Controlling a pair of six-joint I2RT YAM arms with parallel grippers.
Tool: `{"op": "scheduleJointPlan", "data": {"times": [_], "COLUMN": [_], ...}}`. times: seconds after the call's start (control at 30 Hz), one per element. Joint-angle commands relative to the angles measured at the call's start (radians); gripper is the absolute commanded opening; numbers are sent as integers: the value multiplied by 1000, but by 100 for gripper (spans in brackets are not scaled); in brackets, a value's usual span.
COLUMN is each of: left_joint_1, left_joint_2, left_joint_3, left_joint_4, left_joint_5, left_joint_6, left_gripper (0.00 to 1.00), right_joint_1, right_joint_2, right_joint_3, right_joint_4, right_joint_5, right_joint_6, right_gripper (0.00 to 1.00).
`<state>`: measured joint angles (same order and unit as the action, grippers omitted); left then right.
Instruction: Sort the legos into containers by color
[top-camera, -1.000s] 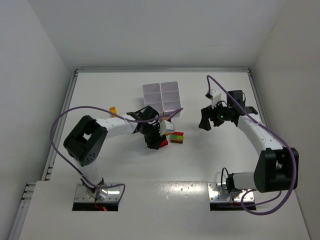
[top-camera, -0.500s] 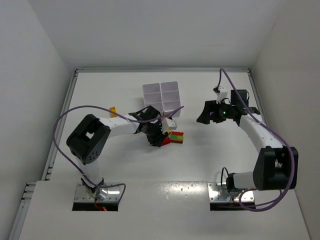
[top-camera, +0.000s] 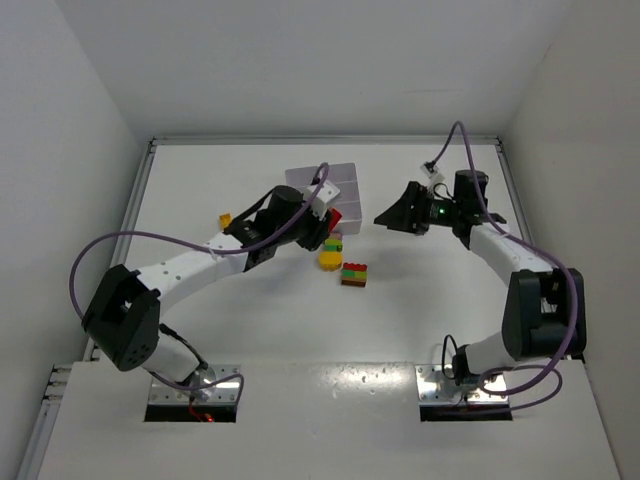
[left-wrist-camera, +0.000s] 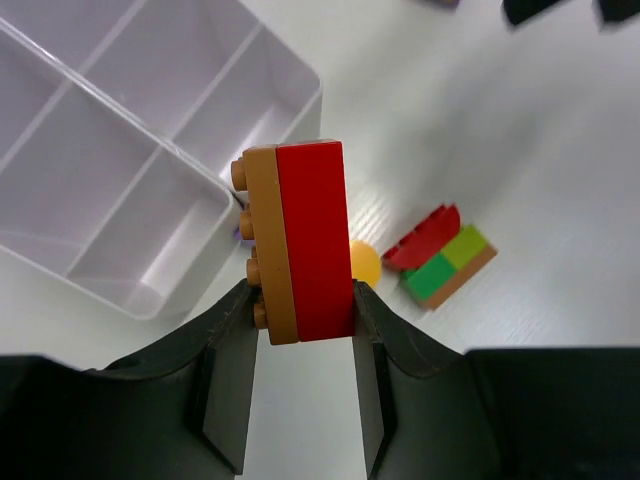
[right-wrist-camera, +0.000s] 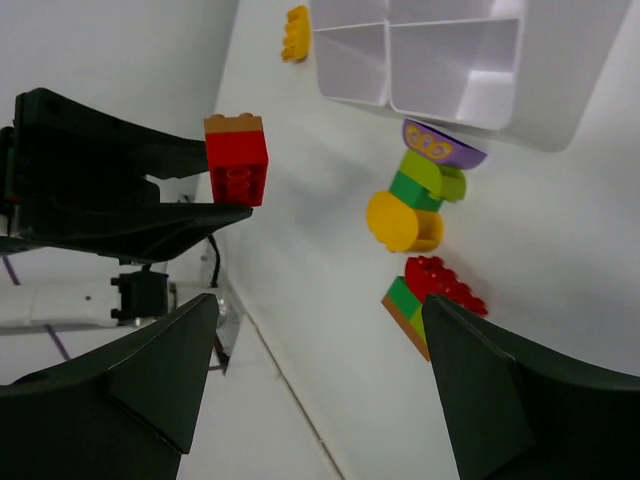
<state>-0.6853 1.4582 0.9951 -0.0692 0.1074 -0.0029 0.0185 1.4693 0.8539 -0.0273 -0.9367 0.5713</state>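
My left gripper (top-camera: 325, 222) is shut on a red brick stacked on an orange one (left-wrist-camera: 300, 240) and holds it in the air just off the near right corner of the white six-compartment tray (left-wrist-camera: 120, 150). The tray's compartments look empty in both wrist views. On the table near the tray lie a purple, lime and green clump (right-wrist-camera: 432, 170), a yellow round piece (right-wrist-camera: 395, 222) and a red, green, lime and orange clump (right-wrist-camera: 430, 300). My right gripper (top-camera: 385, 217) is open and empty, in the air right of the tray.
A small orange-yellow brick (top-camera: 226, 220) lies alone left of the tray; it also shows in the right wrist view (right-wrist-camera: 296, 32). The left arm's purple cable (top-camera: 150, 235) loops over the table. White walls bound the table on three sides.
My left gripper rose from the table beside the clump, carrying the red and orange brick back toward the tray. My right gripper moved further back and a little left.
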Motion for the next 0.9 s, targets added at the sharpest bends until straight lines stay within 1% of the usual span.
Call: {"op": "scheduleJointPlan", "data": {"times": [0.0,0.2,0.4,0.77,0.83,0.87], "left_joint_1": [-16,-25,-34,-65,-65,-65], "left_joint_2": [-7,22,31,40,41,41], "left_joint_3": [77,155,177,186,186,186], "left_joint_4": [63,43,25,16,16,16], "left_joint_5": [-46,15,46,37,37,28], "left_joint_6": [-118,-172,-183,-174,-174,-164], "left_gripper": [0,0,0,0,0,0], "right_joint_1": [41,107,144,190,199,208], "right_joint_2": [19,55,89,175,184,184], "right_joint_3": [30,88,143,238,238,238], "right_joint_4": [173,191,210,210,199,199], "right_joint_5": [-77,-76,-56,-65,-65,-76], "right_joint_6": [127,114,92,82,70,59], "right_gripper": [83,83,83,83,78,73]}}
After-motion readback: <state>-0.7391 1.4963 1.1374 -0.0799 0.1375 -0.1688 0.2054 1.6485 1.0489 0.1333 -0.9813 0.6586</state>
